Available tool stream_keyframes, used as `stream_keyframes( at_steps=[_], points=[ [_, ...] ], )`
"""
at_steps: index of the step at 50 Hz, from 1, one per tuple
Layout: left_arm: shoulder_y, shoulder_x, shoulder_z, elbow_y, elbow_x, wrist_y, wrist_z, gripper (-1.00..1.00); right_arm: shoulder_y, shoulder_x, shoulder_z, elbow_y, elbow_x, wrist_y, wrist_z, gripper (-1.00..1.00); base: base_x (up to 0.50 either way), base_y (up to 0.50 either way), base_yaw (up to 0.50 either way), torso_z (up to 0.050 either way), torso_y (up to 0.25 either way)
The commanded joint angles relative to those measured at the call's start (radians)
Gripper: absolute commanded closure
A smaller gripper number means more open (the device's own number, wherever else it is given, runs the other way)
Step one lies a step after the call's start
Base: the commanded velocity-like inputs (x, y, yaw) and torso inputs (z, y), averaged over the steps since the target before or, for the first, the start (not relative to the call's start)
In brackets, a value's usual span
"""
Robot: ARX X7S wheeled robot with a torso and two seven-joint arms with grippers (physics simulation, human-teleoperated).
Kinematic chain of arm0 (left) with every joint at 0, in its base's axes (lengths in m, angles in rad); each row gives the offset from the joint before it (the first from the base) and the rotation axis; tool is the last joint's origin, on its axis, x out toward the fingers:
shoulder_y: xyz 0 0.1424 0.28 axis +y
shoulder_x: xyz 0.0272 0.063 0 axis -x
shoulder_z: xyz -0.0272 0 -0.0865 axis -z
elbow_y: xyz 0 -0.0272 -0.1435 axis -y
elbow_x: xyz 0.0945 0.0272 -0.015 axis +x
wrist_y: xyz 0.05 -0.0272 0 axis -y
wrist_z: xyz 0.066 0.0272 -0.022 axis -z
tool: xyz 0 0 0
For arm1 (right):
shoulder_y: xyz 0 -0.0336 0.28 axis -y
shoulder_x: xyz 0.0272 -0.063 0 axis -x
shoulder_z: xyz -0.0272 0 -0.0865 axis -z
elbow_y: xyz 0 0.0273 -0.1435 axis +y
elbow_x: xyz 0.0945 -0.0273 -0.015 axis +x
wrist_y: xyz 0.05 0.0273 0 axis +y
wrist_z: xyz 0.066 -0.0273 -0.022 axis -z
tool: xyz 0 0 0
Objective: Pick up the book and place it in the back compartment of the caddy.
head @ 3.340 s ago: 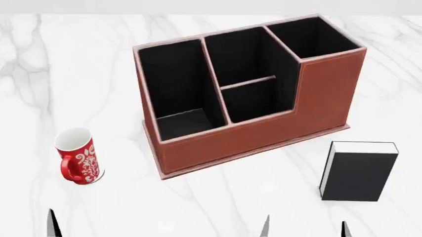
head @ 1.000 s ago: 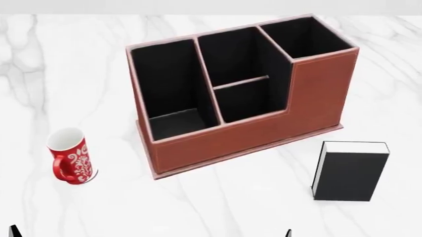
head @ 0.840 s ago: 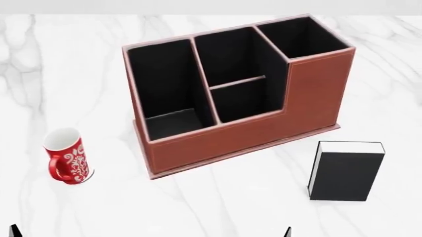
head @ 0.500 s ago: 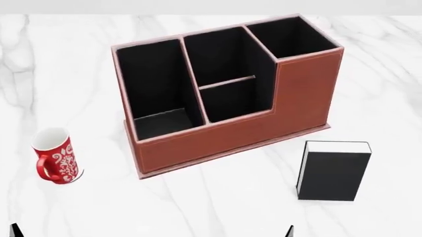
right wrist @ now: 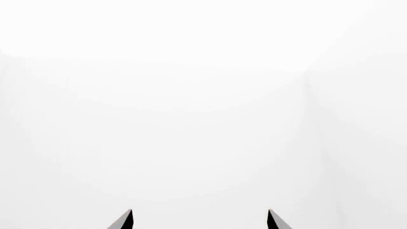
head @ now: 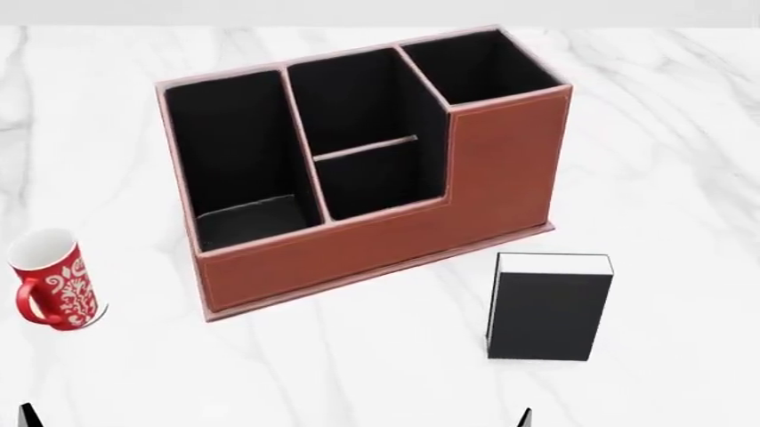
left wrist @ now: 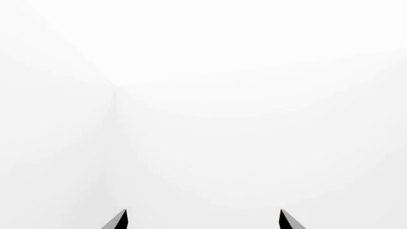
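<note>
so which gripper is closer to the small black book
Right. The right gripper shows just below the small black book; the left gripper sits far across, below the red mug.

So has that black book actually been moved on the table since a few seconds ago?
No. The book shifted left in the head view, but the caddy and mug shifted equally; its spot beside the caddy is unchanged. The camera moved.

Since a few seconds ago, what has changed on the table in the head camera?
Everything has slid toward the left of the head view together: the caddy, the book and the red mug, now near the picture's edge. Their spacing looks unchanged, so the camera probably turned, not the objects. Nothing was grasped. The book lies on the marble table, apart from the caddy; no gripper is near it.
</note>
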Motion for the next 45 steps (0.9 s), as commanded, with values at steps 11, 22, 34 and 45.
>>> stream_keyframes(
  at_steps=[11, 22, 34, 45],
  points=[
    [-0.011, -0.006, 0.01, 0.009, 0.002, -0.015, -0.014, -1.0, -0.005, 0.026, -0.011, -0.004, -0.001, 0.006, 0.018, -1.0, 0.0, -0.17, 0.0, 0.0, 0.0],
    [-0.006, -0.015, 0.013, 0.011, -0.002, -0.011, -0.022, -1.0, -0.004, 0.027, -0.017, -0.002, -0.008, 0.003, 0.033, -1.0, 0.0, -0.17, 0.0, 0.0, 0.0],
    [-0.009, -0.022, 0.02, 0.003, -0.002, -0.009, -0.028, -1.0, -0.003, 0.035, -0.029, 0.0, -0.012, 0.006, 0.04, -1.0, 0.0, -0.17, 0.0, 0.0, 0.0],
    [-0.007, -0.033, 0.02, 0.002, -0.006, -0.004, -0.036, -1.0, 0.012, 0.034, -0.041, 0.004, -0.017, 0.012, 0.05, -1.0, 0.0, -0.17, 0.0, 0.0, 0.0]
  ],
)
